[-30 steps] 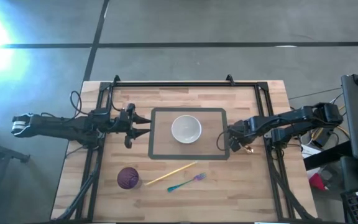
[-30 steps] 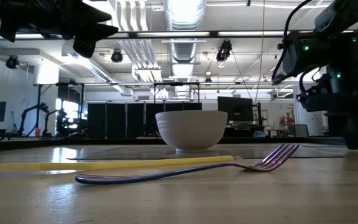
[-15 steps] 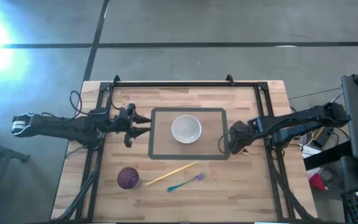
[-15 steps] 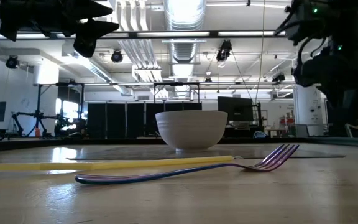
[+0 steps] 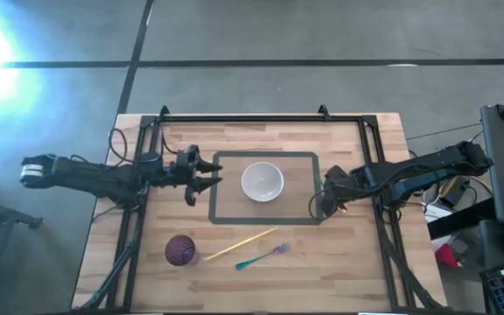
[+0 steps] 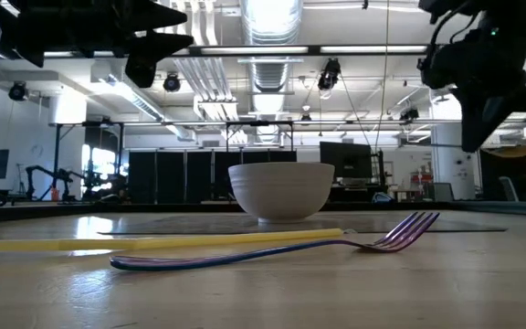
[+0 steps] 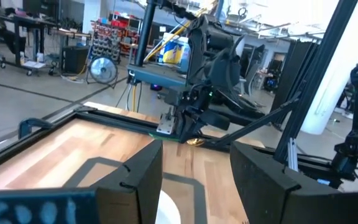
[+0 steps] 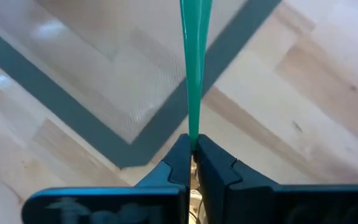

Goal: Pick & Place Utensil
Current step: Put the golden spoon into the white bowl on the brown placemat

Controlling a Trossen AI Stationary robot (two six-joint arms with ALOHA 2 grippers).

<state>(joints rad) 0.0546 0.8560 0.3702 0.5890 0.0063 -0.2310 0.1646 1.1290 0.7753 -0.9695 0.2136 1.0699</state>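
Observation:
My right gripper (image 8: 192, 149) is shut on a thin teal-green utensil (image 8: 192, 62), seen edge-on, above the right near corner of the dark-bordered mat (image 5: 217, 210). In the high view it (image 5: 320, 203) is right of the white bowl (image 5: 262, 181), which stands on the mat. In the low view it (image 6: 476, 142) hangs above the table. My left gripper (image 5: 210, 184) is open and hovers left of the bowl. An iridescent fork (image 5: 265, 256) and a yellow stick (image 5: 241, 244) lie flat on the wood near the near edge. My right gripper pinches the teal-green utensil between its two fingers at one end (image 8: 192, 127). The fingers point down, slightly slanted. The utensil runs on past the fingertips in line with them, over the mat's corner. Its other end leaves the wrist picture.
A purple cup (image 5: 180, 250) stands near the near left corner, beside the yellow stick's end. A small gold thing (image 7: 196, 141) lies on the wood by the right arm. A black frame (image 5: 243, 116) rims the table's far edge and sides.
My right gripper has risen from the table surface, staying shut, and now hangs well above it at the mat's right near corner. My left gripper has moved a little toward the bowl, still open.

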